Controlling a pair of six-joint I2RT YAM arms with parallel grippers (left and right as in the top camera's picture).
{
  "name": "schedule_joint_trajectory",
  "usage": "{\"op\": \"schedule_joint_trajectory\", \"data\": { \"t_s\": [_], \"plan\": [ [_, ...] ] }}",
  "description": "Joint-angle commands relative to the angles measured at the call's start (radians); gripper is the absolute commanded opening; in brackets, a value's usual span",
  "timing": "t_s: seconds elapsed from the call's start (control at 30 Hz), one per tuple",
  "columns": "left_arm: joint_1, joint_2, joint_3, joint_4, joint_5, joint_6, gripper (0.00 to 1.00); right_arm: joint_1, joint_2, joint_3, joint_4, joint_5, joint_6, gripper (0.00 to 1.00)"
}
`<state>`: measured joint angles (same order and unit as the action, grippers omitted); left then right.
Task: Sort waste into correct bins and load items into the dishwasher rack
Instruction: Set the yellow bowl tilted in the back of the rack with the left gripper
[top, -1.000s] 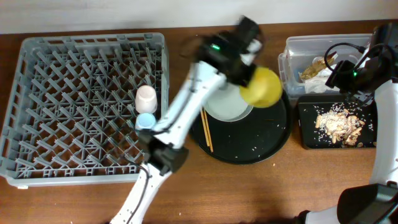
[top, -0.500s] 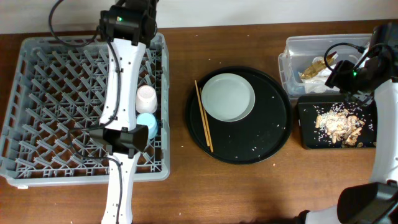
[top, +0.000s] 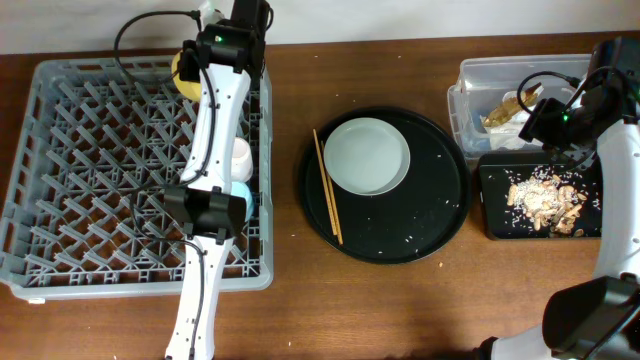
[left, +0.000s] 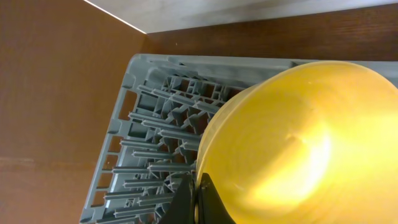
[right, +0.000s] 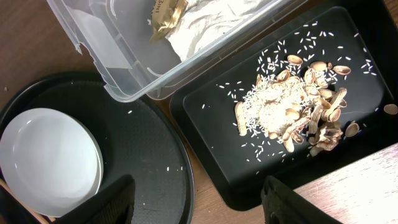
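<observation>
Two grippers, one loaded. The left gripper (top: 200, 62) is clamped on the rim of the small glossy yellow bowl (left: 298, 143). In the left wrist view a dark fingertip (left: 208, 202) pinches the edge, and the bowl is tipped on its side. Under it is the large square grey plastic dishwasher rack (left: 149, 124), with a lattice base and rows of upright pegs. The gripper sits over the rack's far edge; I can't tell whether the bowl touches the pegs.

Back toward the arm's base from that gripper, a small pink cup (top: 237, 152) and a small light-blue cup (top: 244, 190) stand by the rack's right wall. The blue one is partly hidden by the arm.

Well right of the left gripper is a large round black tray (top: 420, 220) with white grains scattered on it. On it sit a smooth pale grey-green round plate (top: 368, 155) and a pair of thin wooden chopsticks (top: 327, 200), which lie side by side just left of the plate.

The right gripper (right: 196, 205) has its jaws spread wide and holds nothing. It hangs over the gap between the round tray and the shallow black rectangular tray (right: 211, 155).
- Ahead-right of its fingers: beige-brown crumbly food scraps (right: 292, 106), shells and rice, piled in that rectangular tray.
- Ahead-left: a clear plastic rectangular tub (right: 106, 56) holding crumpled white paper tissues (right: 211, 18) and a shiny golden wrapper (right: 166, 14).
</observation>
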<state>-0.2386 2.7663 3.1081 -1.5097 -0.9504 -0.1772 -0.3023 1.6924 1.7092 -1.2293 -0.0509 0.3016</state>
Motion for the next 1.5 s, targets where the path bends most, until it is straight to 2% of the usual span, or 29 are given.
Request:
{"op": "schedule_joint_trajectory", "data": {
  "t_s": [0.0,0.07,0.23,0.27,0.47,0.6,0.73,0.9,1.17,1.47],
  "plan": [
    [-0.006,0.034,0.001,-0.009,0.108,-0.013,0.00,0.001,0.003,-0.005,0.006,0.003,-0.009,0.67],
    [-0.007,0.034,0.001,-0.024,0.147,-0.013,0.01,0.001,0.003,-0.005,0.013,0.003,-0.009,0.67],
    [-0.009,0.034,0.001,-0.037,0.139,0.008,0.00,0.001,0.003,-0.005,0.020,0.003,-0.009,0.67],
    [-0.018,0.034,0.001,-0.044,0.097,0.021,0.01,0.001,0.003,-0.005,0.022,0.003,-0.010,0.70],
    [-0.093,0.034,0.001,-0.054,-0.087,0.021,0.01,0.001,0.003,-0.005,0.024,0.002,-0.009,0.72],
    [-0.108,0.035,0.001,-0.098,-0.106,0.020,0.01,0.001,0.003,-0.005,0.021,0.002,-0.009,0.72],
    [-0.106,0.035,0.001,-0.105,-0.315,-0.014,0.00,0.001,0.003,-0.005,0.021,0.002,-0.009,0.72],
    [-0.112,0.035,0.001,-0.118,-0.298,-0.056,0.00,0.001,0.003,-0.005,0.021,0.002,-0.009,0.72],
    [-0.112,0.037,-0.001,-0.154,-0.174,-0.069,0.00,0.001,0.003,-0.005,0.030,0.002,-0.009,0.72],
    [-0.117,0.038,-0.087,-0.149,-0.183,-0.069,0.00,0.001,0.003,-0.005,0.032,0.002,-0.009,0.73]
  ]
}}
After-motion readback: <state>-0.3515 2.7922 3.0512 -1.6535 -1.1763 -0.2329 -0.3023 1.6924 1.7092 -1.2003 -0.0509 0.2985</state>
